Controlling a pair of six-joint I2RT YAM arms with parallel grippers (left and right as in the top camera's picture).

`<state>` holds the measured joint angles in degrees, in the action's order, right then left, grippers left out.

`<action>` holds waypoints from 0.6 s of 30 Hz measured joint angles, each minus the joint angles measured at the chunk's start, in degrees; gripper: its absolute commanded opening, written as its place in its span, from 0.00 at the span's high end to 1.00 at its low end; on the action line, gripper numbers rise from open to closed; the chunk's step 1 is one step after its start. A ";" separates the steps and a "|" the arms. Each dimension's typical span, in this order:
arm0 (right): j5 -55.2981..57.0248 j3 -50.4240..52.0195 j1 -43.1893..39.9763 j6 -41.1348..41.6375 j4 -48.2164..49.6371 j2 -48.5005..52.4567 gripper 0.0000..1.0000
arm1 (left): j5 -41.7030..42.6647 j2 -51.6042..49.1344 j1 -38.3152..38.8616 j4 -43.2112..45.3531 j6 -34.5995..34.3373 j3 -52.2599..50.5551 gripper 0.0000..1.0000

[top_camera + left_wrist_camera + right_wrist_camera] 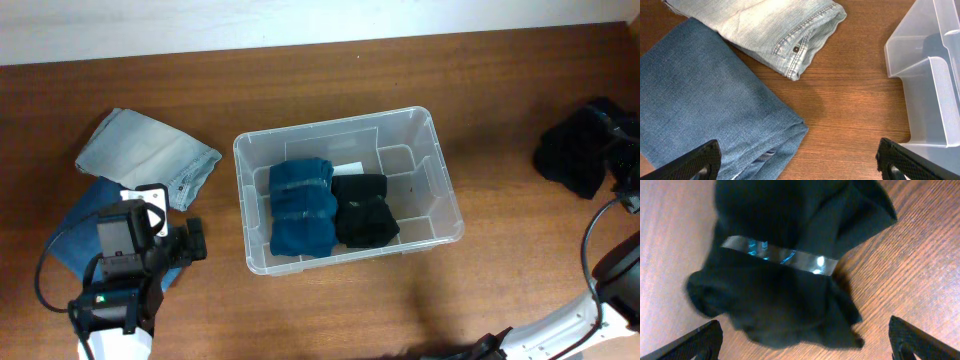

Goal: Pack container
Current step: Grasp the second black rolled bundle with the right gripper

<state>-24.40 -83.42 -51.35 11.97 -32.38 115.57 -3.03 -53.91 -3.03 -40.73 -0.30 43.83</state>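
The large clear plastic rectangular container (430,180) sits in the middle of the overhead frame, holding a folded dark-blue denim garment (302,205) just beside a folded black garment (363,210). The left pincer (800,165) at the lower left, its jaws spread wide and holding nothing, hangs by a folded mid-blue denim piece (700,100) and a pale-blue folded denim piece (770,25), with the container's corner at the right edge of its wrist view. The right pincer (805,340), also spread wide and empty, hovers over a crumpled black cloth (780,290) at the far right of the overhead frame, well apart from the container.
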 measured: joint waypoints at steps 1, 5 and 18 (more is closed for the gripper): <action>-0.59 0.09 -0.35 -0.04 1.84 0.98 0.02 | 0.00 0.00 0.00 -0.02 0.00 0.00 0.01; -1.92 0.07 -0.63 -0.26 7.19 3.34 0.02 | 0.00 0.00 0.00 0.00 0.00 0.00 0.01; -11.76 -1.88 -0.96 1.14 21.40 12.24 0.18 | 0.00 -0.02 0.00 0.94 0.00 0.00 0.01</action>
<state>-36.16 -85.30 -52.31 13.10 -10.98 127.81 -3.03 -53.93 -3.03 -39.79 -0.30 43.83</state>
